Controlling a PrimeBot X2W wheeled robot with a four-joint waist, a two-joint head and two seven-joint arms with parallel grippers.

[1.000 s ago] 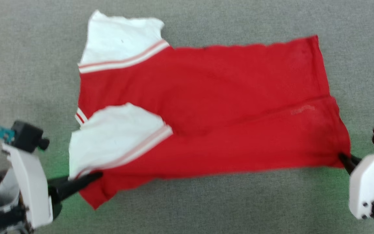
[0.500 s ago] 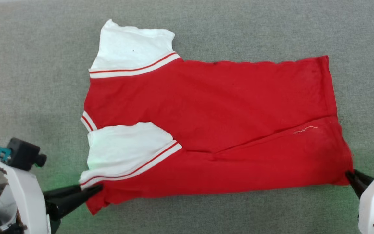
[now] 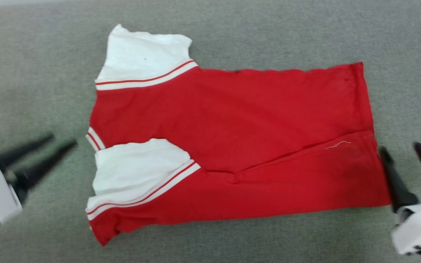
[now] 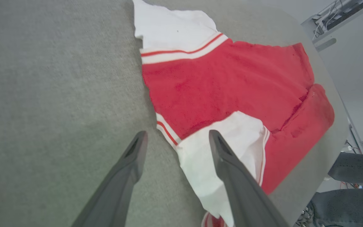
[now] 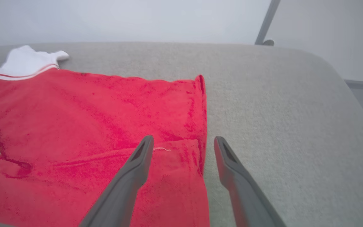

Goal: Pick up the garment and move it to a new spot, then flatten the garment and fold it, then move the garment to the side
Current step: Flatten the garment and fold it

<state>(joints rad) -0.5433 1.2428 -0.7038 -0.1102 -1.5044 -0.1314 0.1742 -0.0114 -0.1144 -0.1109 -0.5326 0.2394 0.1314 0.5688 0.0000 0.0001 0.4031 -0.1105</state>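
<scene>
Grey felt covers the bench (image 3: pixel 305 29), and the garment (image 3: pixel 239 138) lies flat across its middle, collar end toward the robot's left and hem (image 3: pixel 365 102) toward its right. That sideways lay puts one end in front of each arm. The near long side is turned up over the body as a red strip (image 3: pixel 287 186), with the near sleeve (image 3: pixel 137 170) resting on top. The far sleeve (image 3: pixel 143 54) sticks out unfolded, so I judge the lengthwise fold to be half done.

The left tool (image 3: pixel 63 140) is spread wide and grips nothing, standing apart from the collar end with bare bench between. In the left wrist view its fingers (image 4: pixel 222 154) frame the striped collar trim (image 4: pixel 165 129).

The right tool (image 3: pixel 400 147) is also spread and empty, just beside the near hem corner. In the right wrist view one finger hangs over red cloth and the other over bench. It does not touch the fabric.

A person's legs (image 4: pixel 354 176) show beyond the bench edge in the left wrist view.
</scene>
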